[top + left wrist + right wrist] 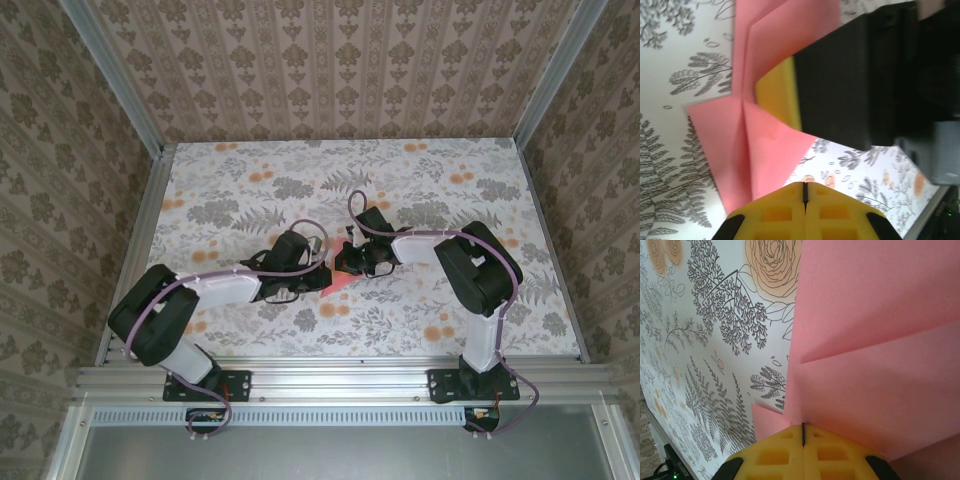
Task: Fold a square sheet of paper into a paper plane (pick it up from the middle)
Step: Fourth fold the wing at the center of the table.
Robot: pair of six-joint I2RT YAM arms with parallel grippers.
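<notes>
**Both grippers closed at the folded paper, mid-table**

In the top view the paper [341, 281] lay on the flowered table [240, 180] just below centre frame, with the two arms reaching in from either side. The left gripper [316, 268] and the right gripper [347, 263] met there, close together with paper showing above and below them.

In the left wrist view the paper [765, 145] ran from the top centre down to the lower left, creased, with folded flaps meeting at a seam. The left gripper [804, 194] had its yellow fingers pressed together at the sheet's lower edge. The right gripper [779, 95] came in from the right, its yellow tip resting on the paper by the seam.

In the right wrist view the paper [880, 360] covered the right half of the frame. The right gripper [803, 434] was pressed shut against its lower edge; whether any paper sat between the fingers I could not tell.
</notes>
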